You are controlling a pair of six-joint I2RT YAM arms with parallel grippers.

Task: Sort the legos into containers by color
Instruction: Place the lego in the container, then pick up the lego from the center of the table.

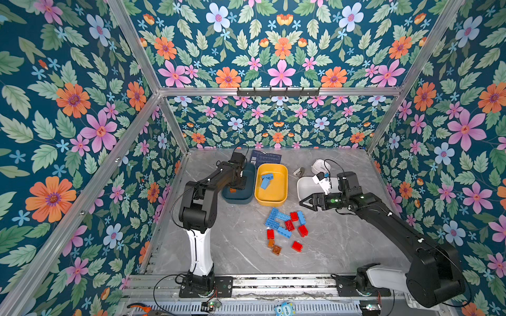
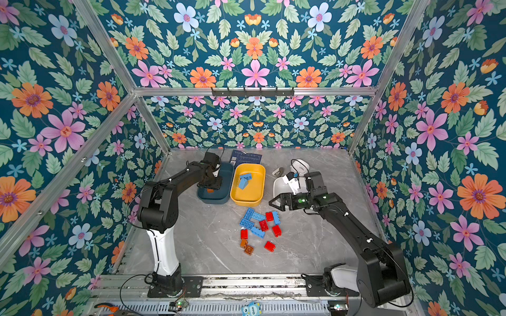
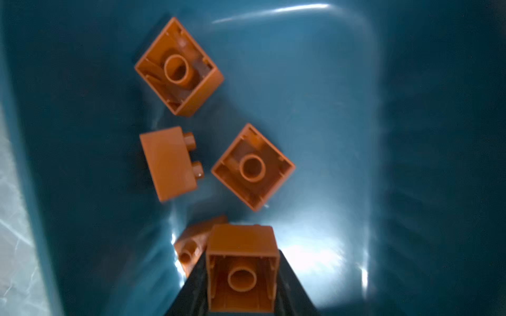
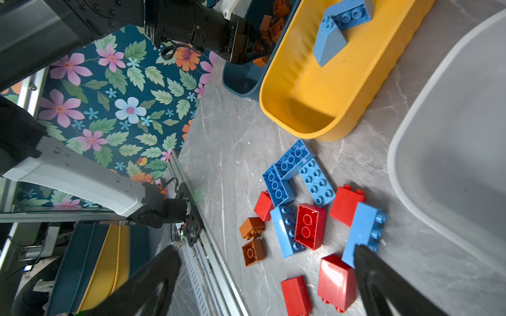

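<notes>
- Left arm (image 1: 208, 182) — black upper links and a bulky black elbow housing, with one white tapered link (image 1: 200, 254) above a flat black base plate (image 1: 223, 286).
- A thin black cable (image 4: 167, 52) curls beside its wrist.
- Right arm (image 1: 394, 221) — black throughout, with a white shell (image 1: 384, 276) near the base and a small green light (image 1: 332, 201).
- Right gripper (image 1: 302, 203) — black, tapering fingers.

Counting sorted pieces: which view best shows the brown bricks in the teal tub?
Left wrist: it looks straight into the teal tub, brown bricks clear. In both top views the left arm hides most; right wrist glimpses some.
</notes>
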